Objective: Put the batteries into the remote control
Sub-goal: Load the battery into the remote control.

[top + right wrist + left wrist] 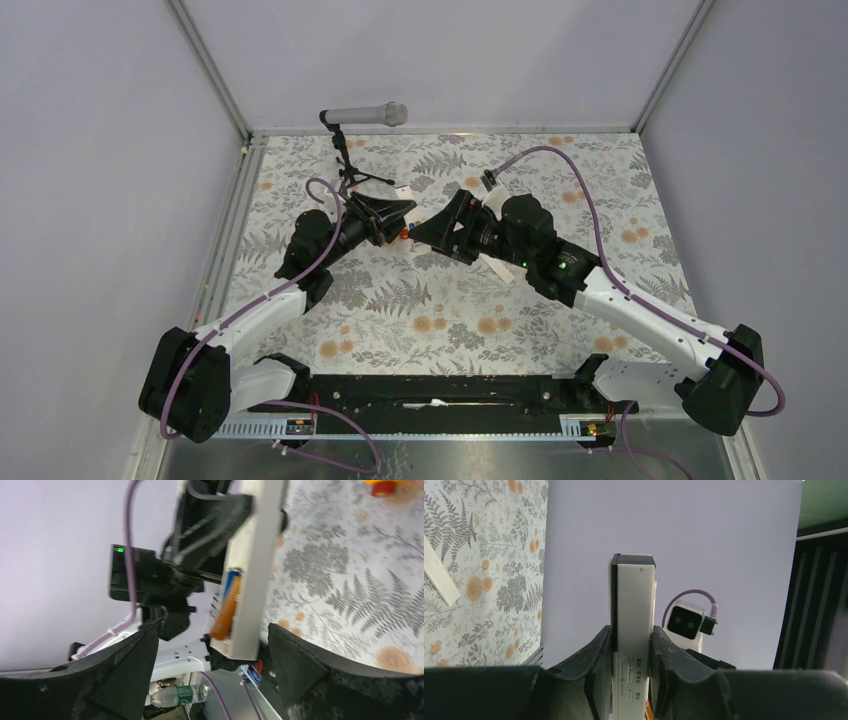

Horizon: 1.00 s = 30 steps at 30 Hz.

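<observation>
**While the left gripper [631, 632] clamps the remote [634, 605], the right gripper [210, 630] stands spread at its battery end**

Fern-printed table [560, 300]: lies beneath the remote, which is held raised above its middle. Left gripper: both fingers pressed against the remote's long sides, pinching it. Right gripper: faces the remote with jaws wide. The remote's open end sits between its fingers; whether either finger touches it cannot be told. Grey microphone [365, 115] on a black tripod: beyond the remote, at the table's far edge. Flat white cover [439, 582]: on the table, off to one side of the remote. Orange battery [226, 611] and blue battery [230, 577]: side by side inside the remote's open compartment.
</observation>
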### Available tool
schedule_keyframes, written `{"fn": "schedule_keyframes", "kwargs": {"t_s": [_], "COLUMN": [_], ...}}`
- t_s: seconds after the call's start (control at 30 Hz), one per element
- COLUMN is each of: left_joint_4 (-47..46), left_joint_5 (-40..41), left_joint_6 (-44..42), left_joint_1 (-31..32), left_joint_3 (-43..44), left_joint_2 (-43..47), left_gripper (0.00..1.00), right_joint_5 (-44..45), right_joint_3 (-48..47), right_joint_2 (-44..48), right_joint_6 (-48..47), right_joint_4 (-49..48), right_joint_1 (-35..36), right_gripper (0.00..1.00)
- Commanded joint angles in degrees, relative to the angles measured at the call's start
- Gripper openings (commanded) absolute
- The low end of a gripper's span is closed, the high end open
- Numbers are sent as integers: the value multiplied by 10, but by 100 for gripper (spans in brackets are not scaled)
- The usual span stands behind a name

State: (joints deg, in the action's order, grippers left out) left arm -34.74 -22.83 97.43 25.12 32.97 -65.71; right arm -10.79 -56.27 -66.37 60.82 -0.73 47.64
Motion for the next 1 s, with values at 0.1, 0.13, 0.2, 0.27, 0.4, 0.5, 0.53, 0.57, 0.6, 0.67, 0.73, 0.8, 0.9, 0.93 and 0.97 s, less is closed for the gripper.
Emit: {"fn": "schedule_keyframes", "kwargs": {"t_s": [0.1,0.13,0.2,0.27,0.4,0.5,0.53,0.57,0.6,0.67,0.73,0.8,0.9,0.93,0.97], "left_joint_4": [-31,-36,-38,-37,-39,-41,-40,-38,-35,-33,-33,-31,-27,-24,-22], "left_joint_5": [22,25,31,34,33,32,33,34,36,38,40,40,41,41,42], "left_joint_6": [69,78,89,93,101,104,103,102,102,100,100,100,98,97,96], "left_joint_1": [3,3,3,3,4,4,4,5,5,5,6,8,9,9,10], "left_joint_3": [13,11,10,12,15,14,13,13,12,9,8,8,8,8,8], "left_joint_2": [11,11,12,13,11,13,16,18,22,27,29,31,37,39,40], "left_gripper": [0,0,0,0,0,0,0,0,0,0,0,0,0,0,0], "right_joint_5": [5,10,19,23,31,36,38,40,44,44,43,45,47,48,49], "right_joint_3": [21,30,47,64,78,79,82,83,84,86,83,81,81,81,80], "right_joint_2": [22,27,37,44,47,47,46,46,46,43,37,34,32,32,32], "right_joint_6": [33,35,33,33,40,47,50,56,63,69,70,72,72,73,73], "right_joint_4": [-126,-134,-145,-163,-185,-193,-198,-199,-197,-201,-197,-192,-192,-191,-191], "right_joint_1": [4,4,4,4,4,3,4,4,4,4,4,4,3,3,4], "right_gripper": [87,87,85,84,81,81,81,81,81,80,79,76,74,74,73]}}
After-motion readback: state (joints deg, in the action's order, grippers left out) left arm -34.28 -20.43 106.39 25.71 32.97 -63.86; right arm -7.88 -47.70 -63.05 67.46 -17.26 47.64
